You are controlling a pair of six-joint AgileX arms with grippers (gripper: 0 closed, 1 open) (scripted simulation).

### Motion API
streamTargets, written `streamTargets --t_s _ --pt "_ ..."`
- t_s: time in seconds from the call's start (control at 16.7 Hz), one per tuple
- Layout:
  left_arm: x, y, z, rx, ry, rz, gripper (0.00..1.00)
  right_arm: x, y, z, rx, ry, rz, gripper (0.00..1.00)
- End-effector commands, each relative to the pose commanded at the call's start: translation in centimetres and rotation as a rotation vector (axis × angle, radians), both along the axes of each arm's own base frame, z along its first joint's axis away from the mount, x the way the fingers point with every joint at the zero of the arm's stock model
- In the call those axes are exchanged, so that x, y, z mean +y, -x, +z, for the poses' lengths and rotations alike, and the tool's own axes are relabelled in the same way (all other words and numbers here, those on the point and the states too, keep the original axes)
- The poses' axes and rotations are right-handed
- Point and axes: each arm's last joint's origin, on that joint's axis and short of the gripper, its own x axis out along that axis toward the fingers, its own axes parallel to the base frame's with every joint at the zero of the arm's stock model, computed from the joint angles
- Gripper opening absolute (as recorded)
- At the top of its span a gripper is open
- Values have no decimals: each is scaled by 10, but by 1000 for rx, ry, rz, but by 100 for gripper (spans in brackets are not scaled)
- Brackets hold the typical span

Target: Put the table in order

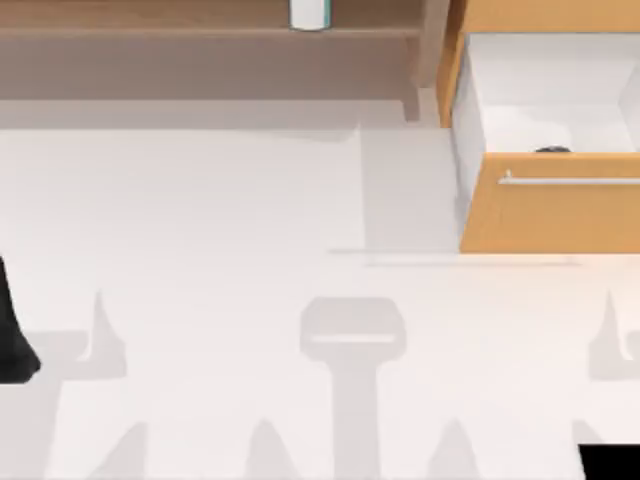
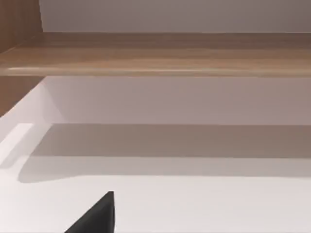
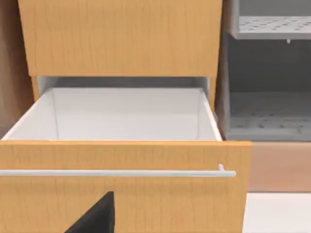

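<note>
The white table (image 1: 220,300) is bare across its middle and front. My left arm (image 1: 14,335) sits at the table's left edge, and a black part of its gripper (image 2: 96,217) shows in the left wrist view, above the white top and facing the shelf. My right arm (image 1: 610,462) is at the front right corner. A black part of the right gripper (image 3: 96,217) shows in front of the open drawer (image 3: 126,114) of the orange-tan cabinet (image 1: 545,205). A small dark object (image 1: 552,150) lies inside the drawer, just behind its front panel.
A light brown wooden shelf (image 1: 200,30) runs along the back left, with a white and teal cylinder (image 1: 310,14) standing on it. The drawer's silver bar handle (image 3: 116,173) faces the right gripper. A grey perforated rack (image 3: 269,111) stands beside the cabinet.
</note>
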Motion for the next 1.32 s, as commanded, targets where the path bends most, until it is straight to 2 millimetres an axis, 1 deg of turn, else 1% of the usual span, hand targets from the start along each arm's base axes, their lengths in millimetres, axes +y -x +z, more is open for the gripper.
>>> streamTargets --t_s 0.18,0.3,0.48,0.6,0.66,0.72,0.84,0.96,1.02,1.14,1.2,1.32 --pt "0 0 0 0 0 0 100 0 0 2 7 0 0 100" --pt "0 0 0 0 0 0 100 0 0 12 41 3 3 100" --pt "0 0 0 0 0 0 100 2 -6 42 136 11 13 100" --pt "0 0 0 0 0 0 100 3 -16 70 229 20 23 100" --pt "0 0 0 0 0 0 100 4 -25 85 285 26 30 100" --pt "0 0 0 0 0 0 100 6 -37 99 346 32 37 100" --pt "0 0 0 0 0 0 100 9 -68 126 475 46 54 100" --pt "0 0 0 0 0 0 100 15 -109 146 610 62 73 100" --pt "0 0 0 0 0 0 100 18 -132 152 678 71 83 100" --pt "0 0 0 0 0 0 100 26 -182 155 815 89 102 100" --pt "0 0 0 0 0 0 100 31 -207 152 883 98 112 100" --pt "0 0 0 0 0 0 100 41 -256 136 1015 118 133 100"
